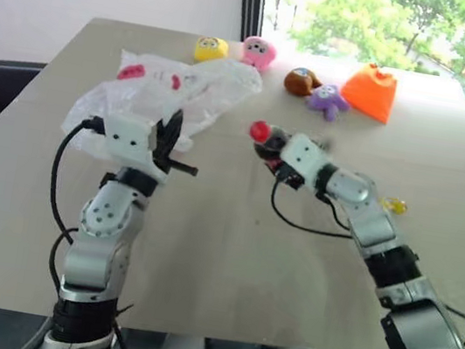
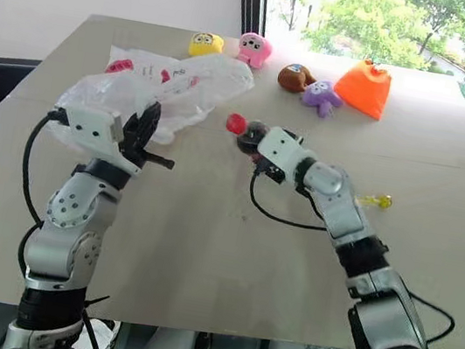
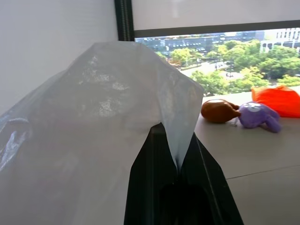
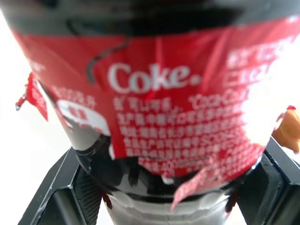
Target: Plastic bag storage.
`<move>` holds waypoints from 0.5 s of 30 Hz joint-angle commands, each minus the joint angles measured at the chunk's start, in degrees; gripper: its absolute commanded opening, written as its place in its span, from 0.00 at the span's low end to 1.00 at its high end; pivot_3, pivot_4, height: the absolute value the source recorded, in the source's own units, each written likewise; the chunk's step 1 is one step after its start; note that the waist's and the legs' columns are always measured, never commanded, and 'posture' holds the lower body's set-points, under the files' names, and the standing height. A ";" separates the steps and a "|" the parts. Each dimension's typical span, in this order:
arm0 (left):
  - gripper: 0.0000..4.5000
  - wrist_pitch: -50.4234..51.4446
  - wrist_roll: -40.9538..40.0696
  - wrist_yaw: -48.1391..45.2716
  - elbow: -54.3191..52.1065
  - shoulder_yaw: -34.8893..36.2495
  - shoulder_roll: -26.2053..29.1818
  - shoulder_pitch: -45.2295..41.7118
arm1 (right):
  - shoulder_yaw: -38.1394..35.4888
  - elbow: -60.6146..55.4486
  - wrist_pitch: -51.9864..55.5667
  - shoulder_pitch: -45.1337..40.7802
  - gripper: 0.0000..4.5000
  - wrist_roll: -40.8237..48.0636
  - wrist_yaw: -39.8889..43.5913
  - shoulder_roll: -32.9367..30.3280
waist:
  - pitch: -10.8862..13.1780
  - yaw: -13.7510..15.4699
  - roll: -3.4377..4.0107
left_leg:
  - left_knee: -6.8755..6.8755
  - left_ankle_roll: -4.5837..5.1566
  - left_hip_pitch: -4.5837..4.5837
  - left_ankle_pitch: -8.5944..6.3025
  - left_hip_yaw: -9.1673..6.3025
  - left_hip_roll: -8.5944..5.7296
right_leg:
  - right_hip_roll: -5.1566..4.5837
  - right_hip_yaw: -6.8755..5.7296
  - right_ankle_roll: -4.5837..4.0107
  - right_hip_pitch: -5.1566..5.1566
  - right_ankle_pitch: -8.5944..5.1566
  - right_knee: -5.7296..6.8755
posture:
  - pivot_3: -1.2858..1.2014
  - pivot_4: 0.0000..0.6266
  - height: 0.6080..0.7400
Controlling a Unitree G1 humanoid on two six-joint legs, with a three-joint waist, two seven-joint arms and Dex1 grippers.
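Two grippers work above the pale wooden counter [image 1: 203, 250]. The left gripper [image 1: 170, 140] is clenched on a fold of the thin translucent white plastic bag with red marks [image 1: 161, 92], lifting it over the counter's left side. The right gripper [image 1: 268, 145] grasps a dark cola bottle with a red label and cap [image 4: 154, 117], held just right of the bag.
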 commanded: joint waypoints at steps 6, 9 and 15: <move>0.00 2.92 -4.45 -9.56 -10.53 -9.45 2.95 3.38 | 4.77 12.67 -8.38 -9.54 0.68 -10.37 -4.14 1.11 | 0.08 0.22 0.12 | 0.06 0.00 -0.05 0.00 0.04 -0.03 | -0.06 0.01 0.00 -0.03 0.00 0.00 | 0.52 0.24 1.00; 0.00 3.60 -6.83 -14.07 -12.18 -10.69 5.58 6.39 | 4.49 15.04 -9.22 -10.52 0.68 -11.47 -5.56 1.49 | 0.11 0.22 0.17 | 0.06 -0.01 0.01 0.00 0.02 0.02 | -0.01 0.00 0.00 -0.03 0.00 0.07 | 0.52 0.24 1.00; 0.00 3.57 -9.76 -22.66 -13.34 -12.16 12.46 14.31 | -0.04 16.00 -9.74 -10.18 0.68 -7.62 -7.84 3.13 | 0.22 -0.48 0.33 | 0.06 -0.01 0.02 0.00 0.09 0.02 | -0.04 0.06 0.00 -0.03 0.00 0.08 | 0.52 0.24 1.00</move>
